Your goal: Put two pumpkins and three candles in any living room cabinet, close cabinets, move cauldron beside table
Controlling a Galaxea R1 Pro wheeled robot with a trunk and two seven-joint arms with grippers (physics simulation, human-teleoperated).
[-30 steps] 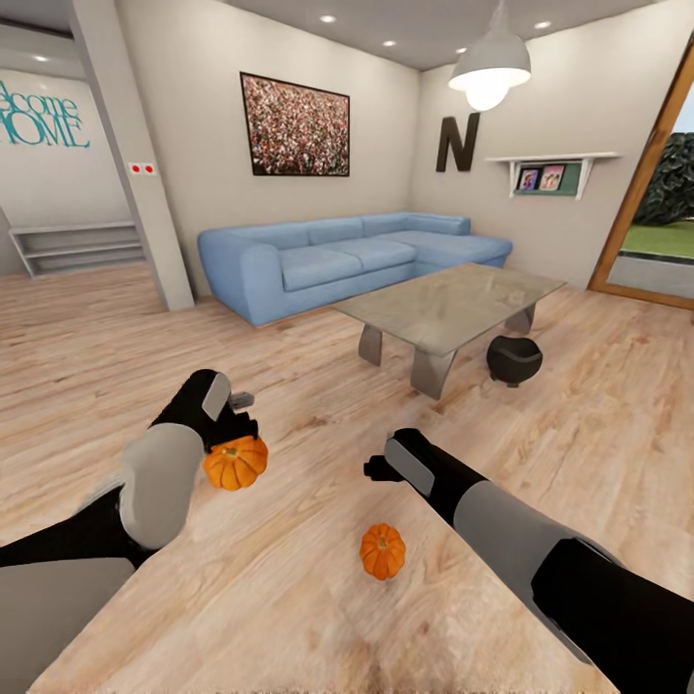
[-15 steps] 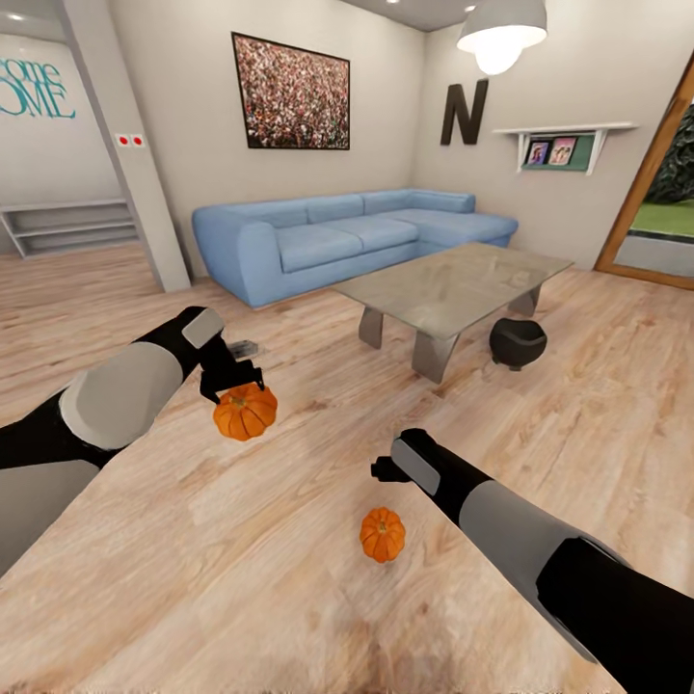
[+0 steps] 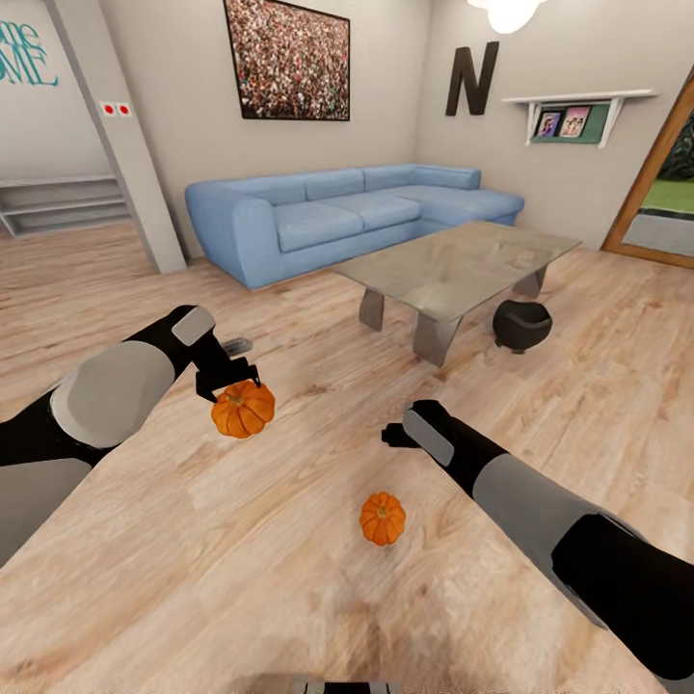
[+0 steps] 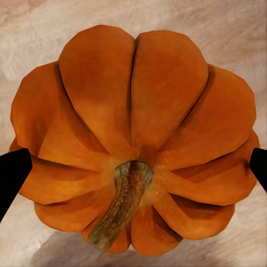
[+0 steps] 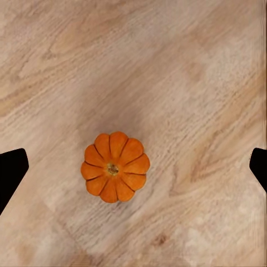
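My left gripper [image 3: 234, 378] is shut on a bright-orange pumpkin [image 3: 243, 409] and holds it above the plank floor; in the left wrist view this pumpkin [image 4: 133, 133] sits stem-up between the two black fingertips [image 4: 11, 172]. A second, smaller-looking pumpkin [image 3: 383, 518] lies on the floor in front of me. My right gripper [image 3: 393, 436] hovers above and just beyond it, open, and in the right wrist view that pumpkin [image 5: 115, 166] lies on the floor below the spread fingers. The black cauldron [image 3: 521, 324] stands on the floor beside the glass table [image 3: 458, 270].
A blue corner sofa [image 3: 337, 217] stands behind the table against the wall. A grey pillar [image 3: 116, 135] rises at the left, with low shelves beyond it. A wood-framed glass door [image 3: 655, 193] is at the right. Bare plank floor [image 3: 193, 540] surrounds me.
The whole view has shifted, so the camera moved. My left gripper has lifted its pumpkin higher off the floor. The right arm has edged forward, away from the floor pumpkin.
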